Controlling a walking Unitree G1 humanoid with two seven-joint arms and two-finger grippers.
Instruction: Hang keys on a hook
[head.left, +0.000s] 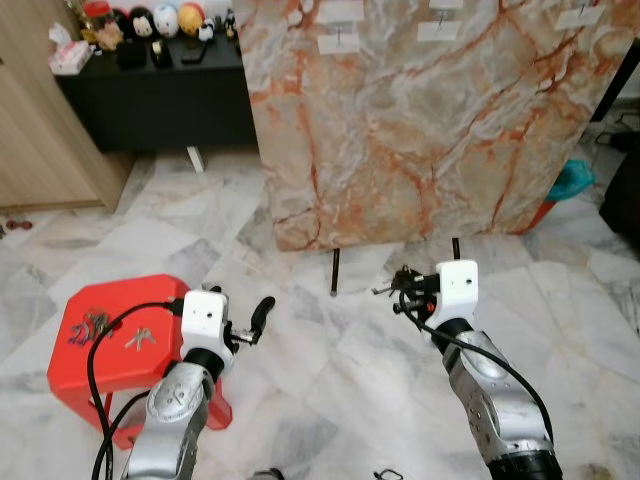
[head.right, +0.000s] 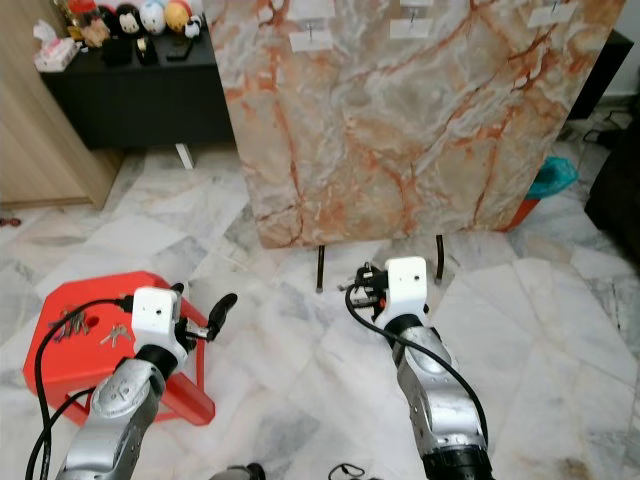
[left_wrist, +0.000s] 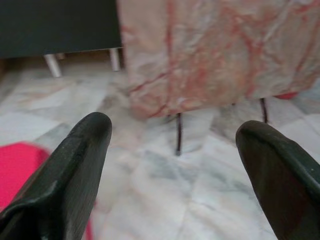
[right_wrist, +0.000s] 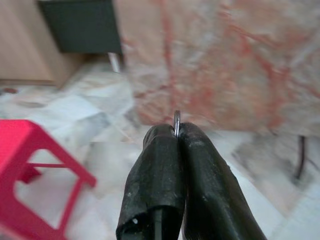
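My right gripper (right_wrist: 176, 131) has its two black fingers (right_wrist: 155, 180) pressed together, pinching a thin metal key ring (right_wrist: 176, 119) whose edge pokes up between the tips. Beyond them stands a blurred orange-veined marble board (right_wrist: 240, 65) on a marble floor (right_wrist: 90, 115). A red stool (right_wrist: 30, 150) sits off to one side, with a dark cabinet (right_wrist: 80, 25) farther back.

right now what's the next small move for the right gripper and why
Probably raise and carry the right gripper toward the hooks high on the marble board: it is shut on a key ring, low before the board, well below them.
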